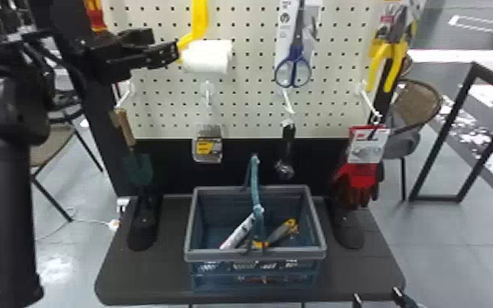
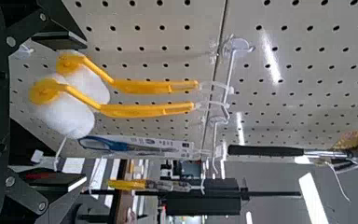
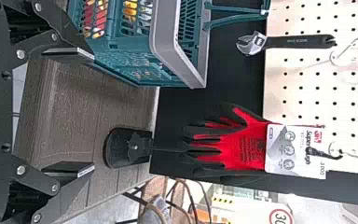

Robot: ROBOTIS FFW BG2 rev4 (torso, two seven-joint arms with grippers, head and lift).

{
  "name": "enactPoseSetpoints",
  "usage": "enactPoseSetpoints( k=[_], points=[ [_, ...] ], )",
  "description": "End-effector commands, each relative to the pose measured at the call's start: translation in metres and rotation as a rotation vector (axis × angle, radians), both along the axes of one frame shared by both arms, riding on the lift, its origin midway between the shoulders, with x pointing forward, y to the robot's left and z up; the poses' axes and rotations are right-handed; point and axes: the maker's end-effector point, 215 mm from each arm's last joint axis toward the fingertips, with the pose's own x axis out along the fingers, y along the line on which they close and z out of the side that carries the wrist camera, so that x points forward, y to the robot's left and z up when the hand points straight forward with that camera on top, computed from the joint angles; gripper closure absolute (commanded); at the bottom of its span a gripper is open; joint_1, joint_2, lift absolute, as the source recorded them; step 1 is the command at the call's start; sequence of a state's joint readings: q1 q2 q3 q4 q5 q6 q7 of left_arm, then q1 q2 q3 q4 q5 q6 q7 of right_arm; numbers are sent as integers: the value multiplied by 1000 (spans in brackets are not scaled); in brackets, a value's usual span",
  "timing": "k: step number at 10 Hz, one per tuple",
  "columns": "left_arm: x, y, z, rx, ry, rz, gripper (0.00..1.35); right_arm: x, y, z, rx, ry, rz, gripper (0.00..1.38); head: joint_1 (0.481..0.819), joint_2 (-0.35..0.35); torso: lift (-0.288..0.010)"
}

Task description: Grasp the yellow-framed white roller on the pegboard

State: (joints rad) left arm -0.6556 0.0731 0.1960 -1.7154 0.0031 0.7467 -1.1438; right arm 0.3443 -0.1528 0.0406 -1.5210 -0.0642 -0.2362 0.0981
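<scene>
Approach under way: the left hand (image 1: 171,53), fingers spread, sits at nine o'clock of the yellow-framed white roller (image 1: 206,56), high on the pegboard (image 1: 249,102). The next move likely calls for advancing, then closing.

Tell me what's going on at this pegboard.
The left end effector is up at the pegboard, open, right at the end of the yellow-framed white roller hanging there. It has not closed on it. The right end effector is open and low, facing the basket and the red glove.
</scene>
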Motion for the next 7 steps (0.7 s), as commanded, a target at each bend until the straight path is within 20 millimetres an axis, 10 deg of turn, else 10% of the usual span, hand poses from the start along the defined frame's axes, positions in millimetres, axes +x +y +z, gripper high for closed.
enactPoseSetpoints(
  k=[1,7],
  points=[
    [6,-11,10,6,-26,-50,272,0,1,-1,3,2,1,444,549,0,-100],
    [13,-51,25,-2,-55,-202,256,10,0,4,11,-14,-2,444,549,0,-100]
  ],
)
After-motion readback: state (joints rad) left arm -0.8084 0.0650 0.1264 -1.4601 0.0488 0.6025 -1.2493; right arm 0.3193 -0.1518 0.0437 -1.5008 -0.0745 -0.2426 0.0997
